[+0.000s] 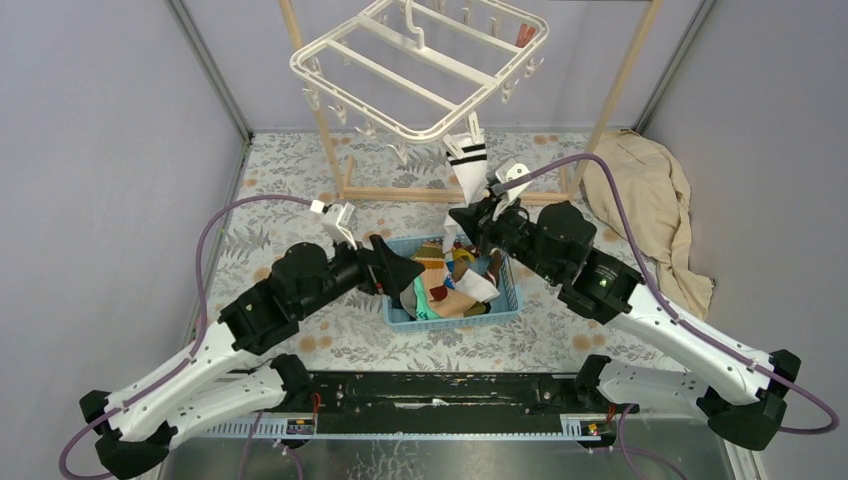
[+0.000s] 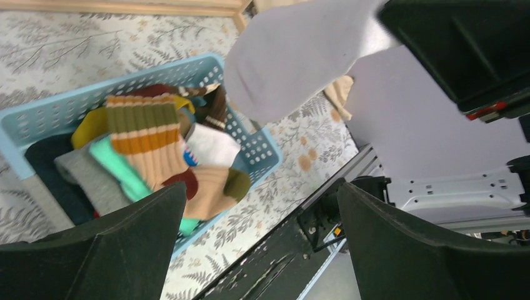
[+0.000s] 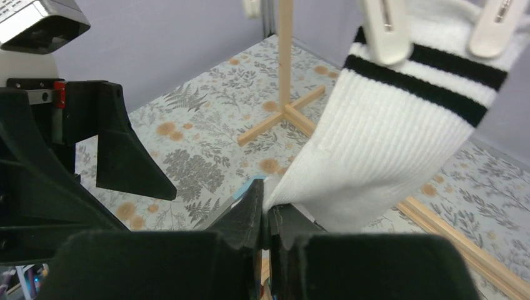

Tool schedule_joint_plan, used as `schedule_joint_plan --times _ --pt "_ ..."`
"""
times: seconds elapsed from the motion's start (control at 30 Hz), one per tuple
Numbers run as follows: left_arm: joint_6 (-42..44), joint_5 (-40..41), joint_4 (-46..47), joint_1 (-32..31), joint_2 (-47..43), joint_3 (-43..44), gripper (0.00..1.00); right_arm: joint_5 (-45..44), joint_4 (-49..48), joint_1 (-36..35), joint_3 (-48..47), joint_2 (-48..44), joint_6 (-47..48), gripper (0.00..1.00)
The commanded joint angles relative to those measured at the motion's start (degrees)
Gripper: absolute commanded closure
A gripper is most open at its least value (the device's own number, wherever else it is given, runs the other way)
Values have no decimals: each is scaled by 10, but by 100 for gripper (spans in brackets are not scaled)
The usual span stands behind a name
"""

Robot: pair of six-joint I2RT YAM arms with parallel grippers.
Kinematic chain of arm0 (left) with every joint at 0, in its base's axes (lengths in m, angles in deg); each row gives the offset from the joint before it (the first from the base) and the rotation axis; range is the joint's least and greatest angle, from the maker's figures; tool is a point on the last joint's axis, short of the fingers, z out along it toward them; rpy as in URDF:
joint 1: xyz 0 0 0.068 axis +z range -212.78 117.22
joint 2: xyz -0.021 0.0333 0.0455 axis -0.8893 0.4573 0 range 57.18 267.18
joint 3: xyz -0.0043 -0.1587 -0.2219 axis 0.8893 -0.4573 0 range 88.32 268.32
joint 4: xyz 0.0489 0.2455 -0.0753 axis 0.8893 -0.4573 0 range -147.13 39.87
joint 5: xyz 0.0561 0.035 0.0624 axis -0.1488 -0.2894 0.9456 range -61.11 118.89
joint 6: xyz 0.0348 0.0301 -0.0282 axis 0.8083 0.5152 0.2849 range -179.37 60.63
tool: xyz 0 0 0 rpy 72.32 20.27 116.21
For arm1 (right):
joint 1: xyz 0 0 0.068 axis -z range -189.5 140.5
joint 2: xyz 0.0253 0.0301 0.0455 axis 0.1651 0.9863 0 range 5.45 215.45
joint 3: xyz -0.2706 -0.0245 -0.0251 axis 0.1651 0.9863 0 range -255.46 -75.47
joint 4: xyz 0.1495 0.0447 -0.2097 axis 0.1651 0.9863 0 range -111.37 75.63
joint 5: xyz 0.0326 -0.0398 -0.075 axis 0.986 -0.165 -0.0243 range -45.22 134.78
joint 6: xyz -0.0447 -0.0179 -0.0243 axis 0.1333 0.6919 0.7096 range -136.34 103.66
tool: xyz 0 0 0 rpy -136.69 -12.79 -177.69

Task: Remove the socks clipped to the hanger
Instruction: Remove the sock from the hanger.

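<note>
The white hanger (image 1: 420,70) hangs tilted from the wooden rack. One white sock with black stripes (image 1: 467,165) dangles from its near edge, held at the cuff by two white clips (image 3: 384,31). My right gripper (image 1: 466,218) is shut on the middle of this sock (image 3: 387,144), its jaws pressed together on the fabric (image 3: 267,209). My left gripper (image 1: 405,268) is open and holds nothing, hovering over the left part of the blue basket (image 1: 505,300). In the left wrist view its fingers (image 2: 125,237) stand wide apart above several loose socks (image 2: 147,144).
The blue basket's rim (image 2: 37,119) encloses mixed-colour socks. The wooden rack's base (image 1: 450,195) lies just behind it. A beige cloth (image 1: 650,210) is heaped at the right wall. A small reddish item (image 1: 525,35) hangs at the hanger's far corner.
</note>
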Motion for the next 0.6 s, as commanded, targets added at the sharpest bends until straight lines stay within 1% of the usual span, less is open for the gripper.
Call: schedule_joint_plan --times 0.0,0.27,0.43,0.57 --pt "10 -26 113 2 34 22 1 -62 -10 -4 12 -29 -17 100" --pt "13 -25 167 -1 79 40 1 -112 14 -4 36 -45 -12 100" --pt "14 -17 183 -5 95 45 1 -161 31 -3 55 -76 -5 100" --pt "13 -16 196 -6 106 44 1 -177 42 -3 64 -99 -5 100"
